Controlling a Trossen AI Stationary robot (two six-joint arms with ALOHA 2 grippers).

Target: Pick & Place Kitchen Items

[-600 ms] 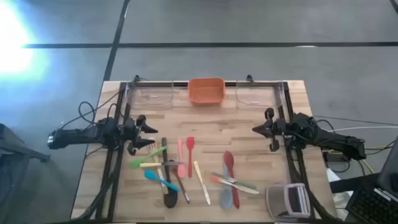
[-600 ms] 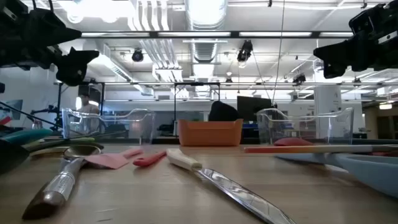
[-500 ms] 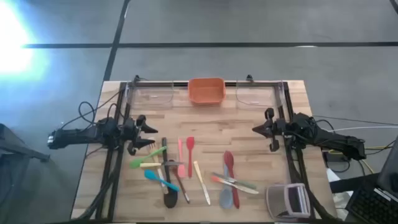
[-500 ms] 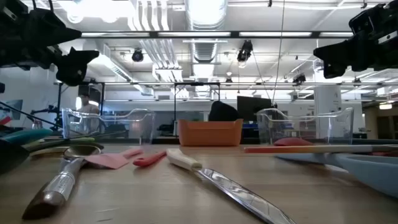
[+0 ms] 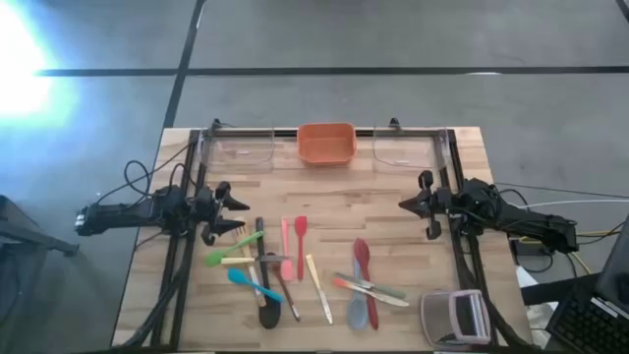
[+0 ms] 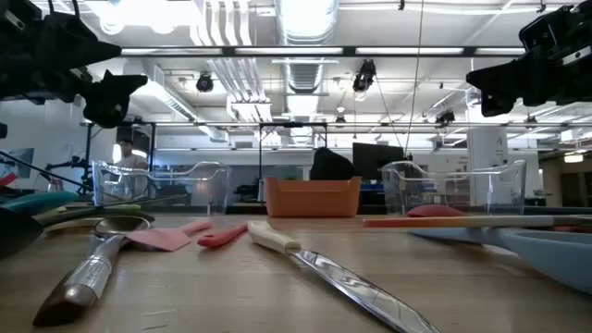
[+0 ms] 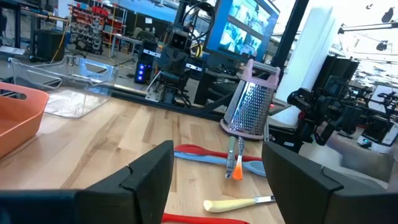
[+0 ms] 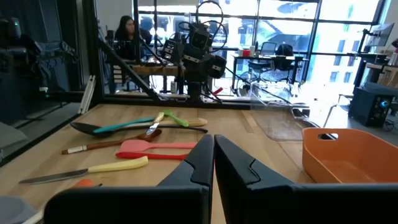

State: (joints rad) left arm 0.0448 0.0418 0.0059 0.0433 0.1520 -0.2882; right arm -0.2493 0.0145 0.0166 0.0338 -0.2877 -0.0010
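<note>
Starting at the left, your left gripper [image 5: 233,209] is hovering well above the pale wooden bench [image 5: 334,211] with its fingers [image 7: 149,168] spreading wide and holding nothing. Just to its right, the green long-handled spatula [image 5: 234,248] is lying nearest, with the pale wooden fork [image 5: 239,261], the blue-headed spatula [image 5: 254,286] and the black ladle-like spoon [image 5: 266,292] crossing each other nearer the front edge.

Moving right, you are looking at the pink spatula [image 5: 286,249] and the red spatula [image 5: 300,245] lying side by side, then the cream-handled knife [image 5: 317,288]. Further right, the red spoon [image 5: 361,258] and the grey-blue spoon [image 5: 358,302] are overlapping with an orange-tipped tool [image 5: 369,288] laid across them. The metal box grater [image 5: 455,317] is standing at the near right corner. The orange rectangular bin [image 5: 325,144] is sitting at the far edge between two clear plastic bins [image 5: 244,149].

At the far right, your right gripper [image 5: 407,204] is waiting above the bench with its fingers [image 8: 200,163] pressing together, empty.

These utensils are probably light, stiff and thin, so they may pivot or skid; you would likely do best pinching across a handle near its middle, choosing one lying clear of the pile.
</note>
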